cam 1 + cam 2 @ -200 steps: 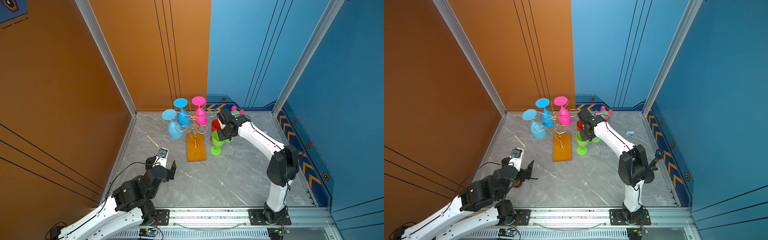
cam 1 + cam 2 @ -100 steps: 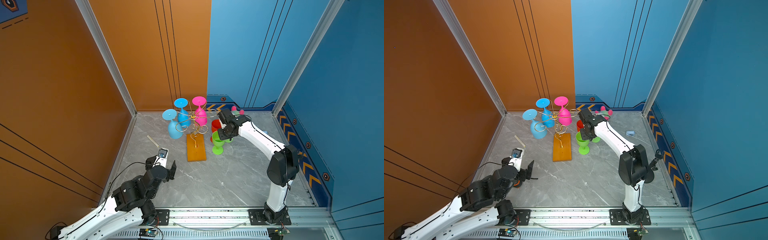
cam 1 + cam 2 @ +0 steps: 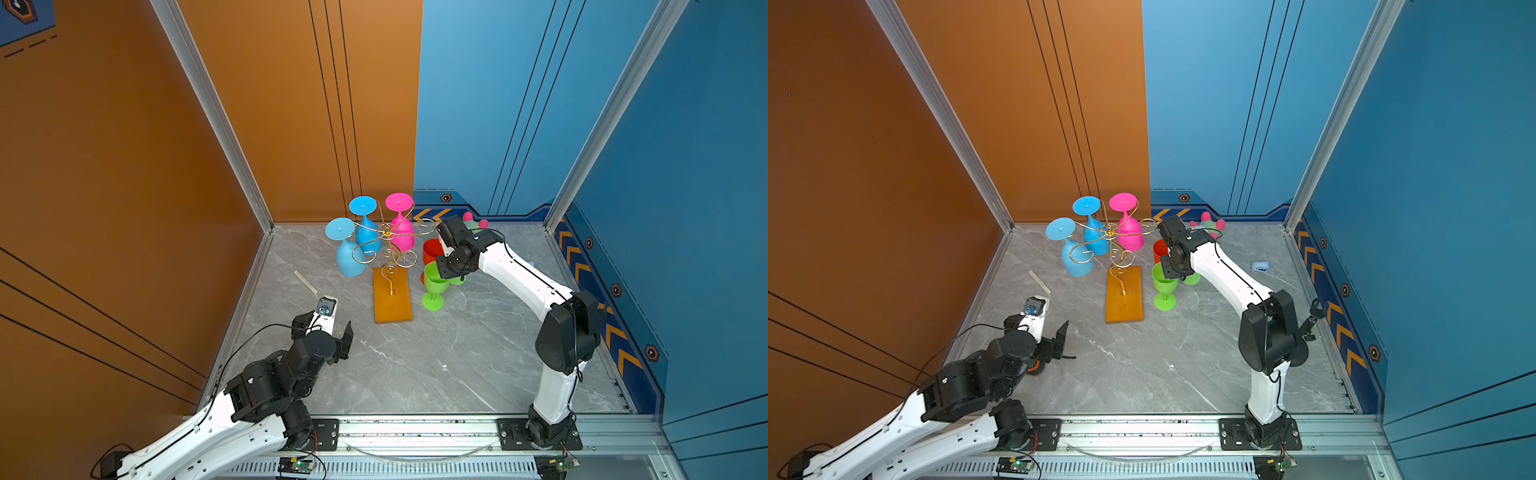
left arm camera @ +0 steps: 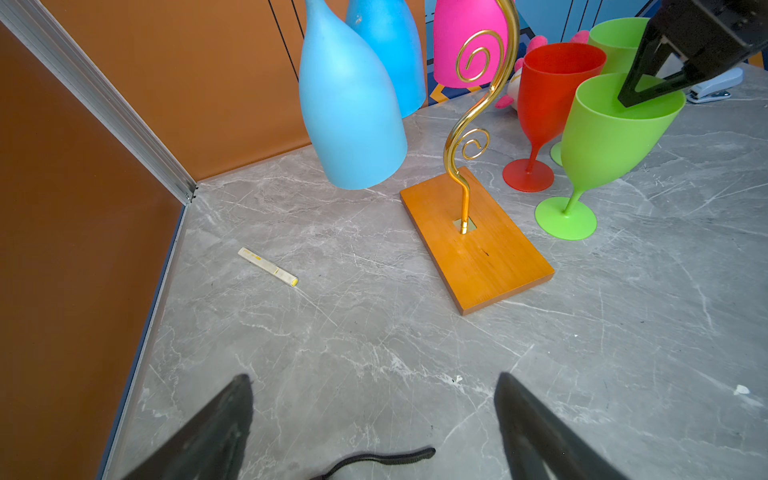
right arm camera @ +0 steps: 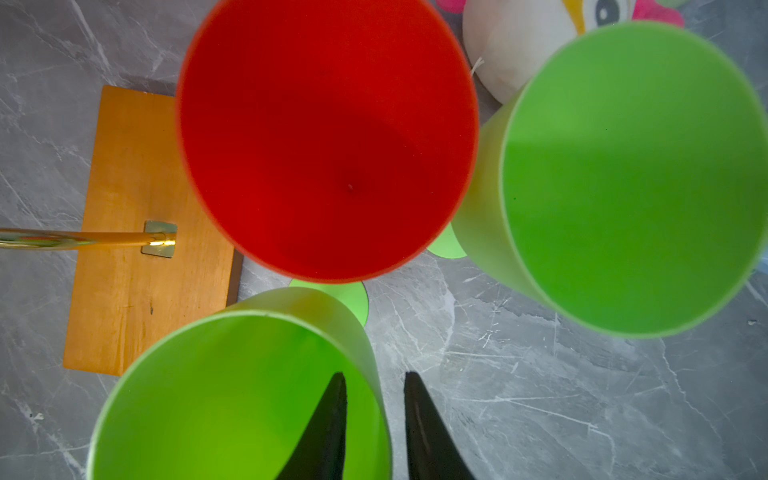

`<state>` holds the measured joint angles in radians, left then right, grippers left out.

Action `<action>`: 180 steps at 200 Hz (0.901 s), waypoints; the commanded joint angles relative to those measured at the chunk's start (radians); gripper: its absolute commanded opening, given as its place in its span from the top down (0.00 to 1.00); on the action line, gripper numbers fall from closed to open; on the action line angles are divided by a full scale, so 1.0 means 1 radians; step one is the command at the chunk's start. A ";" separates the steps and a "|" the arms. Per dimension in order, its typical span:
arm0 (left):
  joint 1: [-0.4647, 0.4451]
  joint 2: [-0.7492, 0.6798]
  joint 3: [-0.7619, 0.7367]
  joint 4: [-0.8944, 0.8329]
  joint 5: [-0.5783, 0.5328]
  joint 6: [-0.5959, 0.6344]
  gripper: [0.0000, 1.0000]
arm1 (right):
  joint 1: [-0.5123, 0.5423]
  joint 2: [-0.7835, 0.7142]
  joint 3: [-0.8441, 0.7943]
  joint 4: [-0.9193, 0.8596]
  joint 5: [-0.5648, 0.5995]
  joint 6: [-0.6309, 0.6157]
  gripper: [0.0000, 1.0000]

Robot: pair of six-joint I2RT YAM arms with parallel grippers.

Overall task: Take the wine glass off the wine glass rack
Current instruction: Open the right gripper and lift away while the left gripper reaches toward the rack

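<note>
Right gripper (image 5: 374,376) pointed down, jaws slightly parted astride rim of lime-green plastic wine glass (image 3: 434,284); left gripper (image 4: 374,378) hovered high, wide open, empty.

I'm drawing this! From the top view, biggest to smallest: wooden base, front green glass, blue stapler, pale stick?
1. wooden base
2. front green glass
3. blue stapler and pale stick: both look tiny, too alike to rank.
</note>
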<state>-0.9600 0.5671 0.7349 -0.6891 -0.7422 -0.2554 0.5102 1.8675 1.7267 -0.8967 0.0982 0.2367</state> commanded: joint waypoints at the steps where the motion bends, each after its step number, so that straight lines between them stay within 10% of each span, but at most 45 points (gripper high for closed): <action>1: 0.014 0.010 -0.006 -0.013 0.009 -0.006 0.09 | -0.005 -0.071 -0.006 0.007 -0.021 0.008 0.70; 180: 0.276 0.009 0.068 0.002 0.313 -0.033 0.06 | -0.039 -0.301 -0.033 -0.032 -0.213 -0.011 0.25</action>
<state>-0.7418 0.5800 0.7483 -0.6891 -0.5255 -0.2722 0.4797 1.6226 1.7184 -0.8982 -0.0711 0.2386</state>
